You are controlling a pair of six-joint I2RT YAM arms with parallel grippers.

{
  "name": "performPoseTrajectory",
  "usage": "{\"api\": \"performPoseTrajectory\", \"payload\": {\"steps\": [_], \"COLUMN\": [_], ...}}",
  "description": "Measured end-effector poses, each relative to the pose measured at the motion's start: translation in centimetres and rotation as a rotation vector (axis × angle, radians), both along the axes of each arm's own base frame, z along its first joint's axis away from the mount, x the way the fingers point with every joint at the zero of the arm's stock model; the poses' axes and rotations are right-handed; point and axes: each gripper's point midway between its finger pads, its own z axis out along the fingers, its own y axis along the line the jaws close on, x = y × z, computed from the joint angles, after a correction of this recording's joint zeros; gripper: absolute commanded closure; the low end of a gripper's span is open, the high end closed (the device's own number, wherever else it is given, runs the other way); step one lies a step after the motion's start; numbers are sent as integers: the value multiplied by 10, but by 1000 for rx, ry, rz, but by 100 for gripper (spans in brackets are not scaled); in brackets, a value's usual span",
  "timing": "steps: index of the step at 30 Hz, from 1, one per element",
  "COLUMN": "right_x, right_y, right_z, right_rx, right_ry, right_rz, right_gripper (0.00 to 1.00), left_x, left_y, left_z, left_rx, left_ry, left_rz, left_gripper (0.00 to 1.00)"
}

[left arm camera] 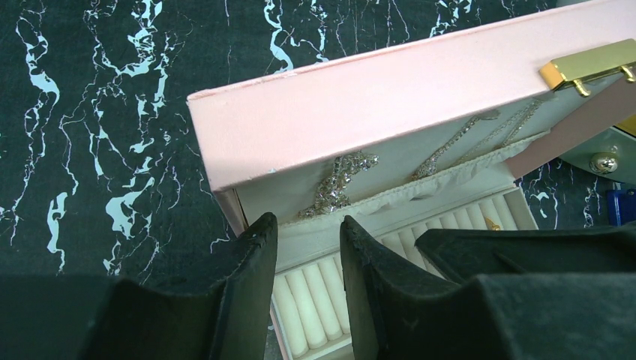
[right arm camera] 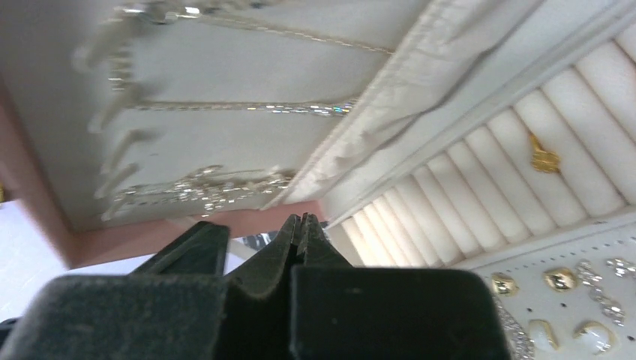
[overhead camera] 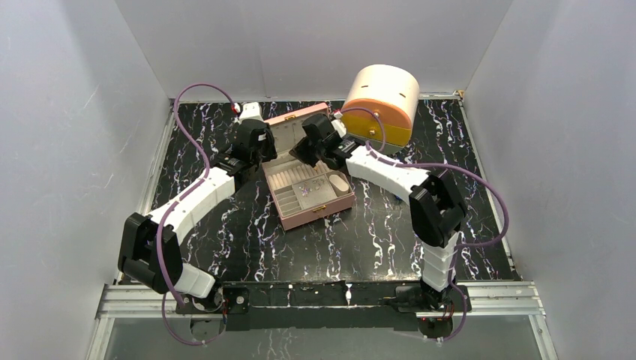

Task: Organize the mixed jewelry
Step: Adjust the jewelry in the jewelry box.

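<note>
Right hand [right arm camera: 304, 223], pinched shut on nothing visible, hovers over ring rolls of the pink jewelry box [overhead camera: 315, 215]; mixed jewelry [right arm camera: 559, 279] lies just frontward on the earring panel, while the left hand [left arm camera: 307, 223], part open and empty, sits farther off by the lid corner.

Black marbled table [overhead camera: 375, 232] bears an open pink box [overhead camera: 311, 214] and round cream-orange case [overhead camera: 382, 97].

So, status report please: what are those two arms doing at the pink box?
Left gripper open, over the left end of the pink box. Right gripper shut, nothing seen held. Gold piece sits in the ring rolls. Nothing seen blocking.
</note>
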Motion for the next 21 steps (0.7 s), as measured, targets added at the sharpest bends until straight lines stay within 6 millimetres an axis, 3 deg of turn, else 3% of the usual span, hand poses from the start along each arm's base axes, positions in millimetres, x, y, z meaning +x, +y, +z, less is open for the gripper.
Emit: {"api": "performPoseTrajectory", "payload": {"steps": [4,10,15,21], "right_x": [6,0,-18,-29], "right_y": [3,-10,-44,-95], "right_z": [18,26,53,100], "right_rx": [35,30,13,22], "right_ry": [-64,-112,-182,-293], "right_rz": [12,20,52,102], "right_gripper": [97,65,51,46], "left_x": [0,-9,-31,-62], "left_y": [-1,-14,-34,-58], "left_z": [0,4,41,91], "left_rx": [-2,-45,-160,-260], "left_ry": [1,17,-21,-66], "left_rz": [-3,-81,-238,-429], "left_gripper": [61,46,37,21]}}
